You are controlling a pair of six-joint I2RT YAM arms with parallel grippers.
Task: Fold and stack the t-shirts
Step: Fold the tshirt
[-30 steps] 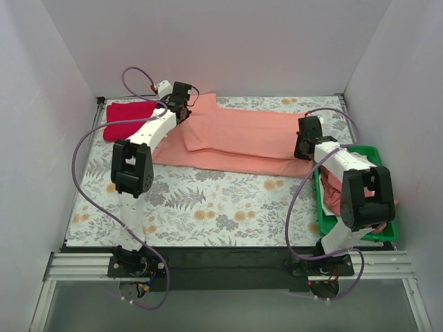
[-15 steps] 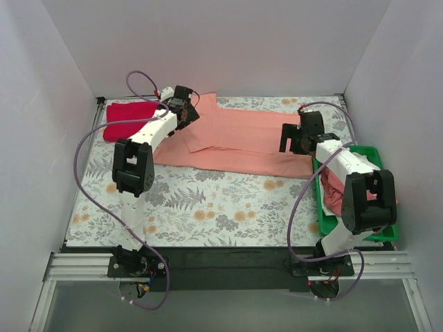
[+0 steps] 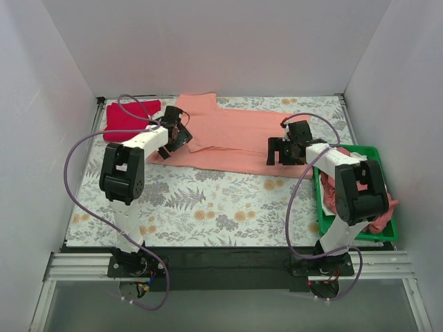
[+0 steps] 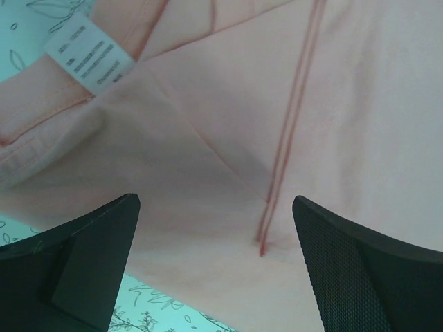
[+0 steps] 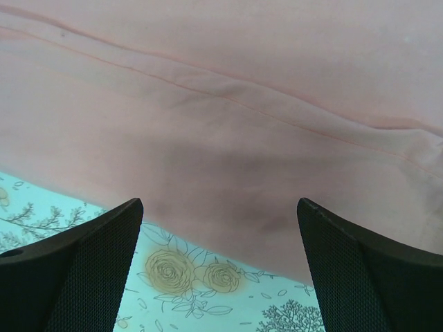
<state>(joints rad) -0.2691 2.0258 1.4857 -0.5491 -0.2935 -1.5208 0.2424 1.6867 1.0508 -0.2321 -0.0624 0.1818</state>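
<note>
A salmon t-shirt [image 3: 235, 135] lies flat, folded into a long band, across the back of the table. My left gripper [image 3: 173, 135] hovers open over its left end; in the left wrist view [image 4: 214, 263] the salmon cloth [image 4: 208, 138], a seam and a white label [image 4: 90, 55] lie under the spread fingers. My right gripper [image 3: 277, 151] is open over the shirt's near right edge; the right wrist view [image 5: 218, 270] shows that hem [image 5: 242, 104] between empty fingers. A folded red t-shirt [image 3: 128, 117] sits at the back left.
A green basket [image 3: 360, 237] at the right edge holds crumpled pink shirts [image 3: 336, 194]. A floral tablecloth [image 3: 208, 207] covers the table. White walls close in the back and both sides. Purple cables loop off both arms.
Both grippers have opened and let go of the salmon shirt, which now lies flat. The left gripper came forward from the back edge; the right one shifted left and nearer.
</note>
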